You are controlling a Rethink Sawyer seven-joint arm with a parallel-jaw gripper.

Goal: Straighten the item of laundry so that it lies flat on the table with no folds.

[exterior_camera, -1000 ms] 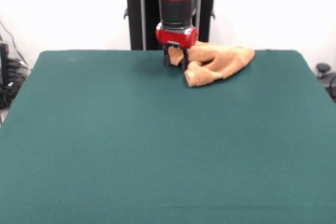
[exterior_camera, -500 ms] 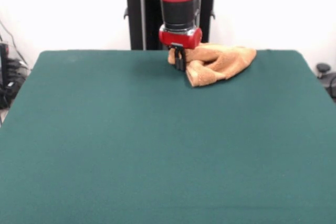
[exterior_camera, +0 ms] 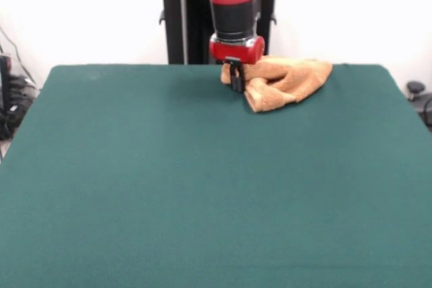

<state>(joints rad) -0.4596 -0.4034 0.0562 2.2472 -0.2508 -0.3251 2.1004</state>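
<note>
The item of laundry (exterior_camera: 289, 79), an orange-tan terry towel, lies crumpled in a folded heap near the far edge of the dark green table (exterior_camera: 202, 180), right of centre. The red and black arm comes straight down at the heap's left end. The gripper (exterior_camera: 235, 83) sits low over the table, its black fingers drawn together on the towel's left edge. One folded lobe of the towel juts toward the camera just right of the fingers. The towel's band stripes are hidden in the folds.
The towel lies close to the table's far edge, with a wide stretch of green top in front of it and to the left. Dark cables and equipment (exterior_camera: 8, 99) stand off the table's left side. A dark object (exterior_camera: 417, 92) sits beyond its right corner.
The fingers, spread apart a second ago, have come together on the towel's left end. Gripper and towel have shifted slightly to the right.
</note>
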